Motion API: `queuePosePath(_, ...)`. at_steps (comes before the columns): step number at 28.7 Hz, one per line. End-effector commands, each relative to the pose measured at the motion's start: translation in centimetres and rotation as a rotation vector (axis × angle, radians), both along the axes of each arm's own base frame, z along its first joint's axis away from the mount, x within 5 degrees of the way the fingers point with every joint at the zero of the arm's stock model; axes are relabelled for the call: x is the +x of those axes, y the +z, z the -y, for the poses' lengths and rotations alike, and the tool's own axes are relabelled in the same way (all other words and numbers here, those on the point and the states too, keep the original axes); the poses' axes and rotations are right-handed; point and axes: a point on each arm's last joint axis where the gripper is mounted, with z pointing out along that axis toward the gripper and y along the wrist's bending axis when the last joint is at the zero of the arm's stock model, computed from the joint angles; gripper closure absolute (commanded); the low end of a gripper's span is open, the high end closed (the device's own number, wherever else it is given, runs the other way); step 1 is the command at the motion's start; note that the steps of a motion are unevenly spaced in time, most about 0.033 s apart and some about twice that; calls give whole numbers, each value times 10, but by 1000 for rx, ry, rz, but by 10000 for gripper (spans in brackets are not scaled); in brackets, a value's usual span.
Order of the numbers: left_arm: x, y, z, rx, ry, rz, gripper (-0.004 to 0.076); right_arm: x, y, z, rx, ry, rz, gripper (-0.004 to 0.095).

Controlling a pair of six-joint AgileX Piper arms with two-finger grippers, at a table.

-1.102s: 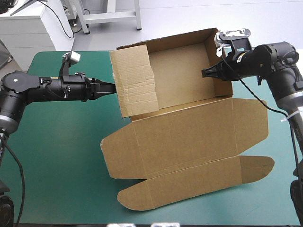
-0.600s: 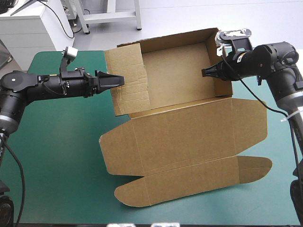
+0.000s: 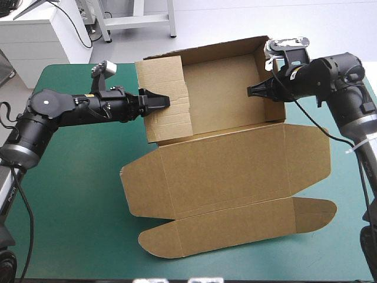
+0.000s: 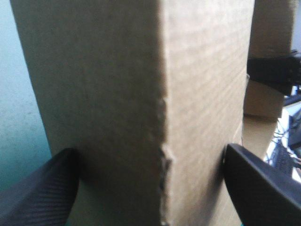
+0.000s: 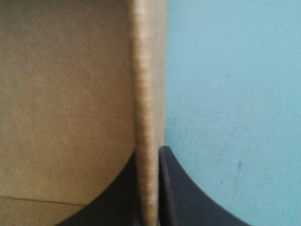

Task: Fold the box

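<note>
The box point(image 3: 230, 153) sits mid-way across the counter point(image 3: 70, 194), lid flat nearward, with the right hand point(image 3: 250, 92) clamped on its right wall and the left hand point(image 3: 165, 101) open astride the left flap, which probably needs tucking inward next.

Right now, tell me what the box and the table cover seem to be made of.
The box: corrugated board, matte brown, with ribbed lines on its surface and a raw cut edge in the right wrist view. The cover: smooth, matte teal-green, perhaps a mat or cloth, but I cannot tell which.
</note>
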Motion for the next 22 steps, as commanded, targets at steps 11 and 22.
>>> queuePosePath(11,-20,17,39,172,236,124,124,-19,27,-26,-60,-7,173,910)
queuePosePath(22,-24,16,47,219,334,138,124,-21,28,-31,-71,-11,178,909)
